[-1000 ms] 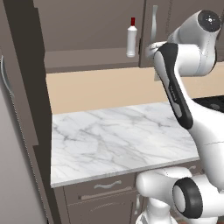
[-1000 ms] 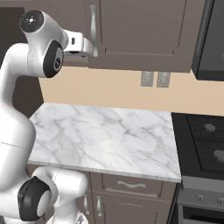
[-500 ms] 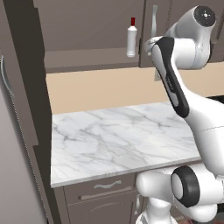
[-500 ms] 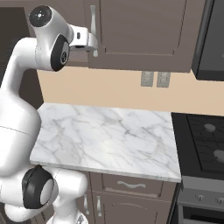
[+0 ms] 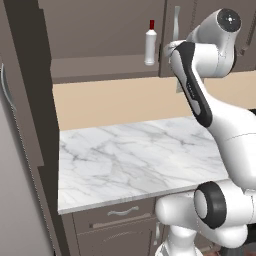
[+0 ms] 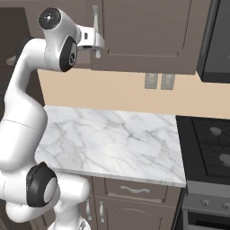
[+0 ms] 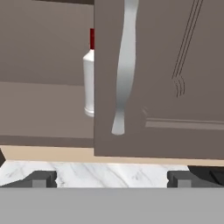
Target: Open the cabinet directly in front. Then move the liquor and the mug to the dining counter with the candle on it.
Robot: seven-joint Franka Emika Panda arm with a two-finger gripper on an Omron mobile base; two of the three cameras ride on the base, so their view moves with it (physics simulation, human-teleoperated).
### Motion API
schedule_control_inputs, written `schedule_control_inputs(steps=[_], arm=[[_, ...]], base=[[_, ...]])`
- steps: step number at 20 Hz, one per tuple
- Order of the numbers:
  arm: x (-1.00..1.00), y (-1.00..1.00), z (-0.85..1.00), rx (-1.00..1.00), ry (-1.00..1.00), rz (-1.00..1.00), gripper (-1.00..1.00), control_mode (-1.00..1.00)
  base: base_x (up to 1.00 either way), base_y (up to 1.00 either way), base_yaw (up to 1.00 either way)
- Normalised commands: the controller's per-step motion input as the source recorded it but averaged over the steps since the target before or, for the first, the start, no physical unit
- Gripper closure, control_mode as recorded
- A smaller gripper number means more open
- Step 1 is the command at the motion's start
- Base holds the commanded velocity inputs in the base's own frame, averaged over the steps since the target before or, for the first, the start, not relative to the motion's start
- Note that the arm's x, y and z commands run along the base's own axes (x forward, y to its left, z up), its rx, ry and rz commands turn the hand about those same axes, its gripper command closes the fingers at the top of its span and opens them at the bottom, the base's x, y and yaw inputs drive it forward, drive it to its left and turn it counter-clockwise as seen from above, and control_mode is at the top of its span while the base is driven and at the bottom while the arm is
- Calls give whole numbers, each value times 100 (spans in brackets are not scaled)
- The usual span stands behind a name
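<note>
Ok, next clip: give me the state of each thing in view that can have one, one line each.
cabinet: left side open, right door shut.
silver handle: untouched, ahead of the fingertips.
liquor: upright, capped, on the cabinet shelf.
gripper: open, holding nothing.
base-cabinet drawer: shut.
stove: burners unlit.

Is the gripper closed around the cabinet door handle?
No, the gripper stands open, short of the silver handle in the hand view.
</note>
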Motion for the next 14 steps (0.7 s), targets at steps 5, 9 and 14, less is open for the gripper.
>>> schedule_control_inputs(steps=[5, 9, 14], arm=[[30, 0, 0, 0, 0, 0, -100, -100], [29, 0, 0, 0, 0, 0, -100, -100], [26, 0, 0, 0, 0, 0, -100, -100]], base=[[0, 0, 0], [0, 0, 0], [0, 0, 0]])
